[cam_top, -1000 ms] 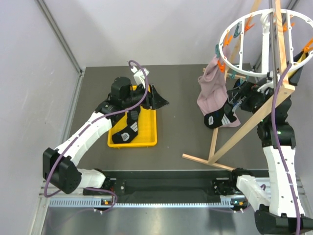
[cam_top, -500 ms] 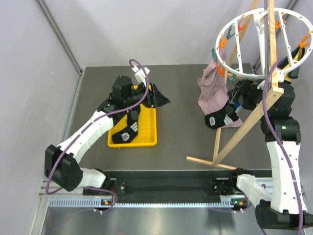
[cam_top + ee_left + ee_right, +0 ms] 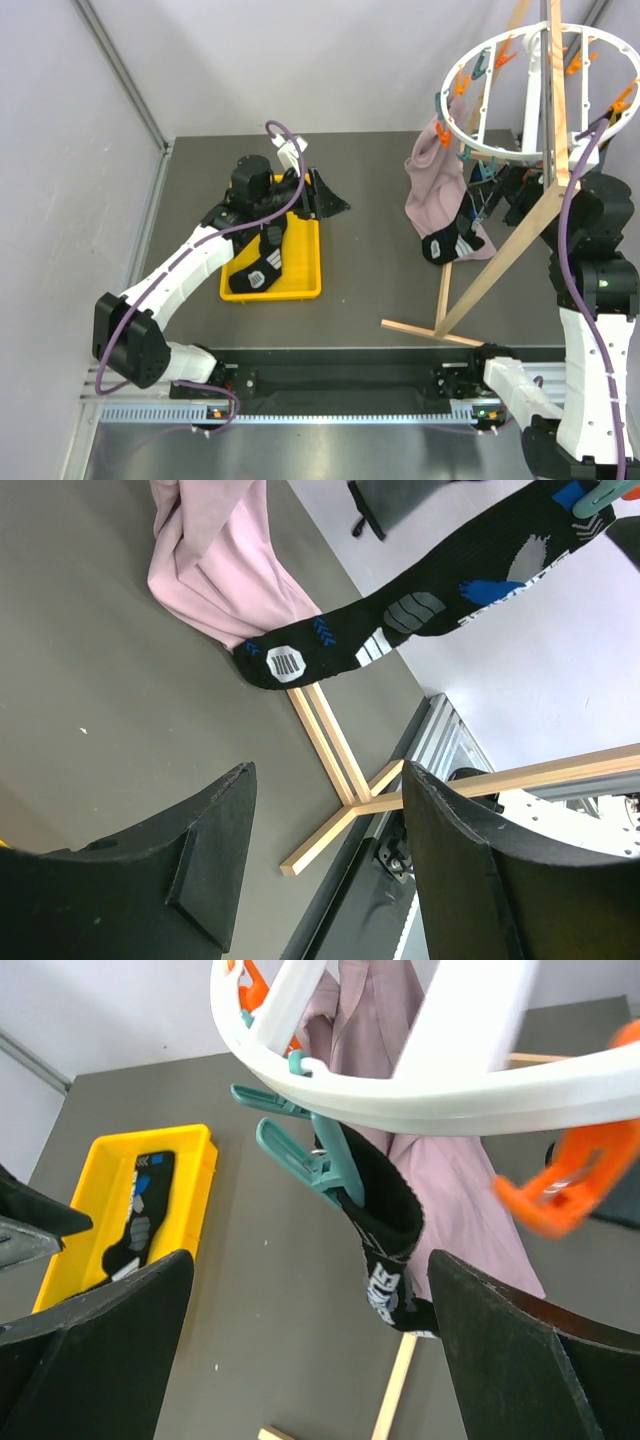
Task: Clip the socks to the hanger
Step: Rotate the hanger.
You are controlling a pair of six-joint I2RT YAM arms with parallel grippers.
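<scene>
Right gripper (image 3: 310, 1295) has gone from nearly open to fully open in the last second, with nothing between the fingers. The arm has also pulled back from the hanger (image 3: 470, 130) toward the right edge; a second ago it was right up against the clip.

What it left behind: one sock (image 3: 385, 1225) hangs by its cuff from a teal clip (image 3: 300, 1155) under the white ring, and nothing else supports it. The toe end lies across the pink garment (image 3: 432, 185) that hangs on the same side, just above the table. The ring swung a little during the release. The clip looks like it's holding, though I can't see how deep the bite is.

Left gripper (image 3: 325, 855) hasn't changed — partly open, holding nothing, parked at the far right corner of the yellow tray (image 3: 305, 280). Its camera looks across at the clipped sock and the wooden frame (image 3: 330, 745).

My read is that sock one is done. The second sock (image 3: 262, 265) lies flat in the tray, untouched and just beside the left gripper. The task looks about half done — the next step is probably to pick that one up and carry it to a free clip, and there are orange ones open around the rim
</scene>
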